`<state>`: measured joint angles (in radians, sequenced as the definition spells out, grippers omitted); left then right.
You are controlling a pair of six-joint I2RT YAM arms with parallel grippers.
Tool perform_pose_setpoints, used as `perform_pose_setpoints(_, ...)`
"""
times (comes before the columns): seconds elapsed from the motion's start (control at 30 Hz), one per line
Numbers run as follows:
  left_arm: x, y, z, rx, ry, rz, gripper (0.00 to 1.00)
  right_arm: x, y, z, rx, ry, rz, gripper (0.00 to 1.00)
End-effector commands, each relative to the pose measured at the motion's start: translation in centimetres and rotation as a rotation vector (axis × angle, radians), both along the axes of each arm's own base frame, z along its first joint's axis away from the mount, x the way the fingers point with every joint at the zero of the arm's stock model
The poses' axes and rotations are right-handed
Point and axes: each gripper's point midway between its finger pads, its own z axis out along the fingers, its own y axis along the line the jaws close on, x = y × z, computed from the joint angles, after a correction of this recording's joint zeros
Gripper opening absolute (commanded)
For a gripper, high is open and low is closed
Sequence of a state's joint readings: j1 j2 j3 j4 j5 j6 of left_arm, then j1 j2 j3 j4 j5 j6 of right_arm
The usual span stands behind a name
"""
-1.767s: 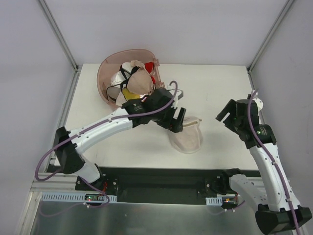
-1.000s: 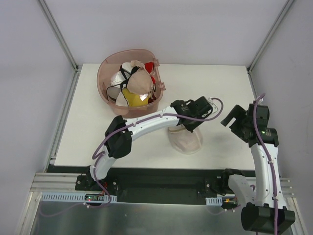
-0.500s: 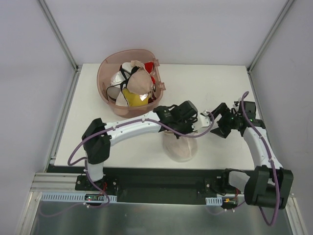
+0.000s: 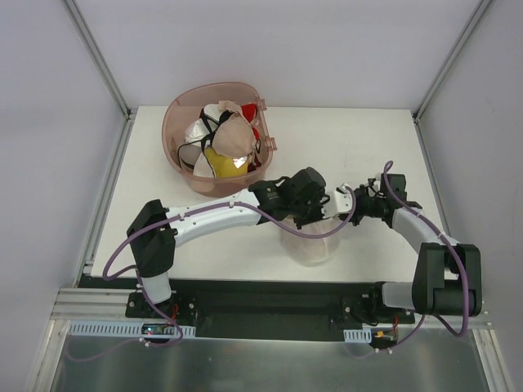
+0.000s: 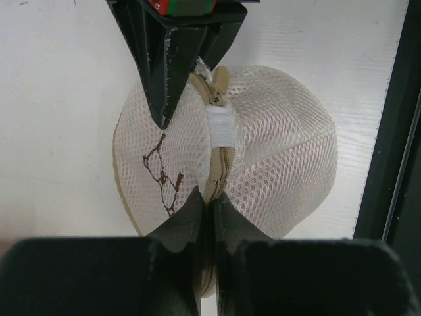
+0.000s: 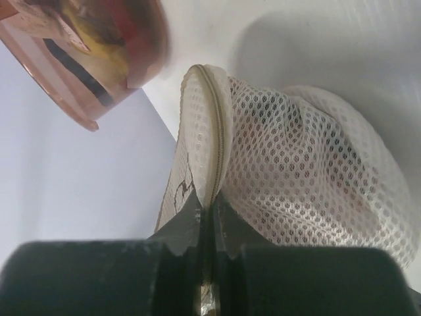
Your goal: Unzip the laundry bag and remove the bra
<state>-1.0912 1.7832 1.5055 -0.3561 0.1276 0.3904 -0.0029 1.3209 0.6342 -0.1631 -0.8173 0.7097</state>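
The laundry bag, a rounded pouch of white mesh with a tan zip, lies near the table's front edge. My left gripper is shut on the bag's zipped rim. In the left wrist view, the mesh bulges on both sides of the seam. My right gripper comes in from the right and is shut on the same rim, at the end with the zip pull. The zip looks closed. The bra is hidden; only a faint pinkish tone shows through the mesh.
A pink plastic tub stands at the back left with a beige bra, a yellow garment and other clothes in it. Its rim shows in the right wrist view. White walls close in the table.
My right arm has swung left to the bag, and its gripper has gone from open to shut on the zip rim. The left gripper has also closed on the rim, and the bag shifted slightly.
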Motion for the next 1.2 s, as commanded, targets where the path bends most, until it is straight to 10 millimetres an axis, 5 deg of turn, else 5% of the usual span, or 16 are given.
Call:
perform_pose_setpoints(0.0,1.7,-0.8,4.2,-0.124,-0.102,0.039,0.04,1.5,-0.4,2.1,-0.028,-0.08,-0.032,0.02)
perform_pose_setpoints(0.03,2.0,-0.5,4.3,-0.131,-0.109,0.069,0.09,1.6,-0.6,2.6,-0.051,-0.082,-0.043,0.01)
perform_pose_setpoints(0.07,2.2,-0.3,4.6,-0.148,-0.094,0.118,0.61,1.8,-1.3,2.8,-0.106,-0.102,-0.076,0.01)
perform_pose_setpoints(0.1,2.3,0.0,4.7,-0.154,-0.089,0.141,0.99,1.9,-1.8,3.2,-0.141,-0.122,-0.087,0.01)
perform_pose_setpoints(0.27,0.7,0.3,5.7,-0.225,-0.01,0.159,0.99,1.7,-5.9,4.2,-0.393,-0.132,-0.244,0.01)
perform_pose_setpoints(0.57,-2.3,-3.6,8.6,-0.504,0.209,0.115,0.91,-0.2,-6.0,4.3,-0.433,-0.097,-0.359,0.01)
perform_pose_setpoints(0.9,-3.1,-4.8,7.2,-0.491,0.221,0.013,0.86,-1.3,-6.1,3.8,-0.483,-0.099,-0.312,0.01)
perform_pose_setpoints(1.17,-3.8,-4.2,4.1,-0.384,0.236,-0.028,0.83,-1.4,-5.4,4.0,-0.491,-0.114,-0.232,0.01)
